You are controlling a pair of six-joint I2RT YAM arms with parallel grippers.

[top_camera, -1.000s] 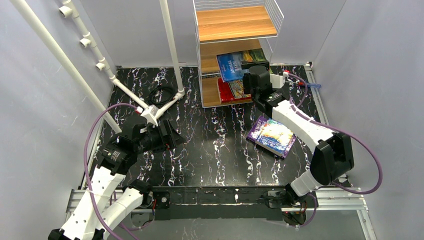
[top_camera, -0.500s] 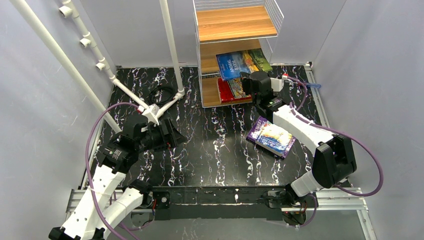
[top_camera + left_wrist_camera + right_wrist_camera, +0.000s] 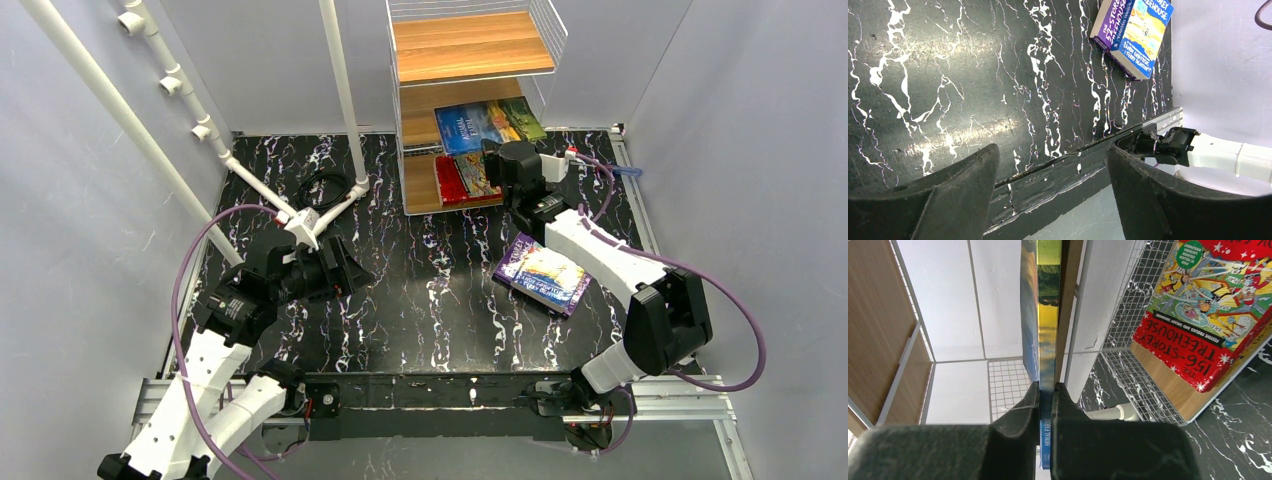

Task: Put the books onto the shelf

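Robot lab cell: plain grey walls (image 3: 760, 150), marbled table (image 3: 430, 300), aluminium base rail (image 3: 690, 398).

Your right arm (image 3: 600, 250) is stretched to the front of the shelf (image 3: 470, 45), the right claw (image 3: 1047, 390) pinched shut on the edge of the blue book (image 3: 1047, 340), while your left arm (image 3: 225, 320) crouches well left of the shelf, the left claw (image 3: 1052, 155) gaping and empty.

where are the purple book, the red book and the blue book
purple book (image 3: 541, 273), top view, middle of its cover
red book (image 3: 458, 182), top view, left half of its cover
blue book (image 3: 482, 125), top view, middle of its cover
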